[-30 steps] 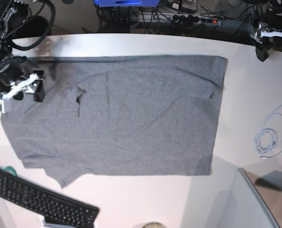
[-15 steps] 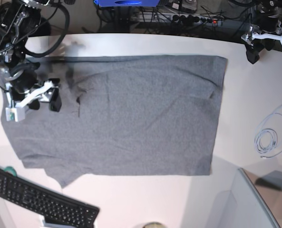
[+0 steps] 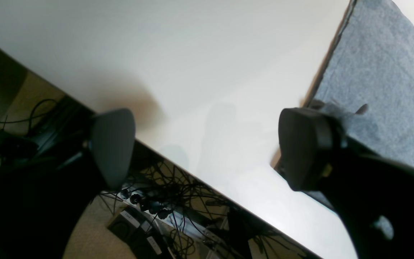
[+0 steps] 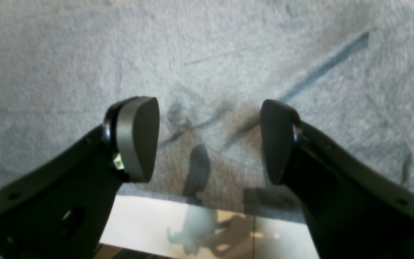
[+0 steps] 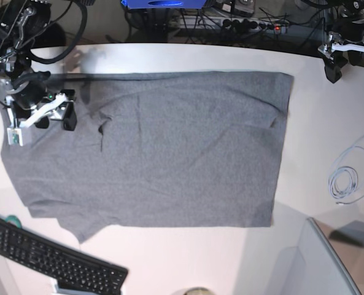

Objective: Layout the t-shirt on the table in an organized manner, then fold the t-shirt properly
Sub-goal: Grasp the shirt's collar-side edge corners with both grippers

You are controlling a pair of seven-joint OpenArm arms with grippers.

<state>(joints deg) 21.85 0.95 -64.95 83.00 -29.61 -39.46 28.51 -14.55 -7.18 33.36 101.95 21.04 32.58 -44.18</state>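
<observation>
Fingers (image 4: 137,138) of our right gripper (image 5: 53,117), spread and empty, have moved back up-left over the heather-grey knit t-shirt (image 5: 169,147); on the white desk (image 5: 188,258), flattening seems unfinished.

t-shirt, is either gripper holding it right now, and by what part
Neither. The right gripper is open above the t-shirt near its left end, nothing between its fingertips. The left gripper is open over the bare table, beside the shirt's corner.

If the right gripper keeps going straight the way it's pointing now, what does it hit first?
Most likely the t-shirt: the open right gripper points down at grey cloth near its edge, nothing between. How far above it sits is unclear.
</observation>
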